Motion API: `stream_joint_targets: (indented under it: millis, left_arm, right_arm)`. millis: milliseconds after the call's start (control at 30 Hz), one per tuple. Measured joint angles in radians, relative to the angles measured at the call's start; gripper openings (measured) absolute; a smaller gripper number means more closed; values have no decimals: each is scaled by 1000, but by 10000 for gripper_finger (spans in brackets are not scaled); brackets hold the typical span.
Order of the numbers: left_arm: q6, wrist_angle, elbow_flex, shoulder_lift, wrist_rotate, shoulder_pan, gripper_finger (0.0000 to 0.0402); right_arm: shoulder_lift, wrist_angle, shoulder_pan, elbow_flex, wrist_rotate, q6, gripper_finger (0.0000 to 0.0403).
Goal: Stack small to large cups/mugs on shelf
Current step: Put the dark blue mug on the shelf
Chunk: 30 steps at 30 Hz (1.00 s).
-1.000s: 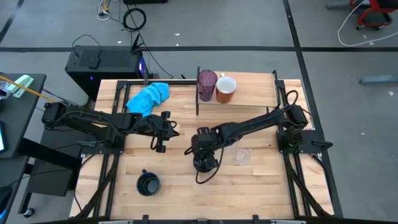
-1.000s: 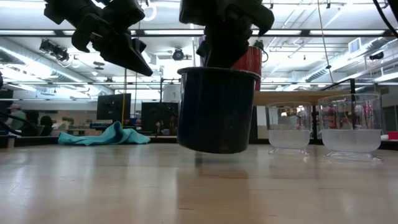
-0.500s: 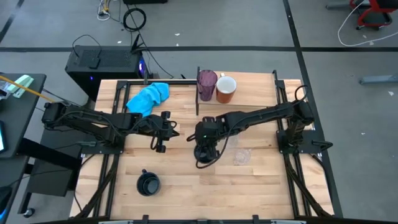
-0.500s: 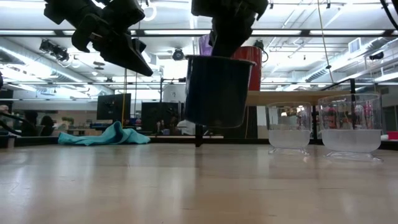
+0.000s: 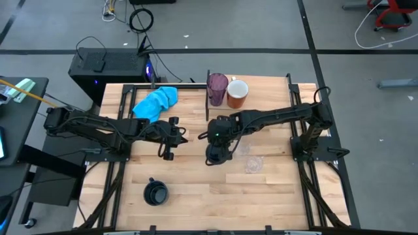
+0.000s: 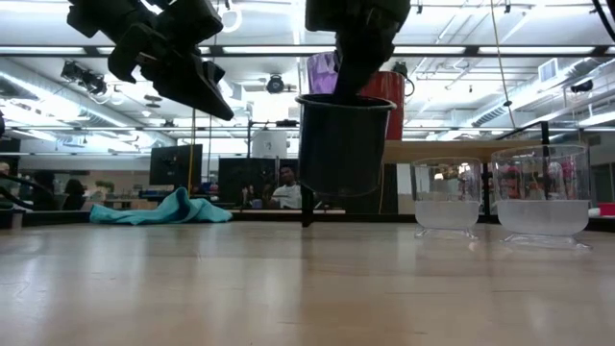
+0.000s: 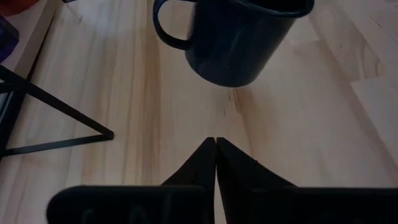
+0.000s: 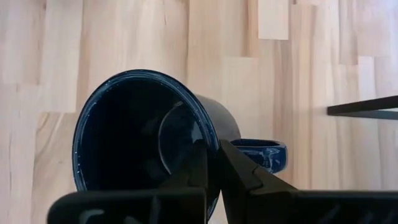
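Your right gripper (image 5: 215, 154) pinches the rim of a black mug (image 6: 343, 159), lifted off the table (image 5: 196, 202), centre of the high view. Left gripper (image 5: 171, 138), fingers pressed together, holds nothing, hovering centre-left. 2nd black mug (image 5: 155, 192) sits lower left. Purple tumbler (image 5: 217, 88) & orange mug (image 5: 237, 93) on the shelf (image 5: 268, 98), top centre.

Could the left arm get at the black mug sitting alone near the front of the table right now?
Probably yes. The left gripper hangs shut and empty mid-table, and bare planks lie between it and that black mug; the right gripper, carrying the other mug, is off to the side.
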Motion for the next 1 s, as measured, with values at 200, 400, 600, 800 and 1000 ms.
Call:
stream_joint_targets:
  millis: [200,400,600,800,1000]
  left_arm:
    - [-2,-1,0,0,0,0,26]
    - [-4,0,0,0,0,0,16]
    - [-4,1,0,0,0,0,15]
    - [-4,1,0,0,0,0,24]
    - [-5,0,0,0,0,0,16]
  right_arm:
    - [0,-4,-1,0,-1,0,18]
    - [0,-10,-3,0,-1,5,18]
    - [-36,-100,-3,26,8,22,19]
    - [-94,-162,-16,23,11,43,19]
    - [-178,-255,-37,24,19,93,19]
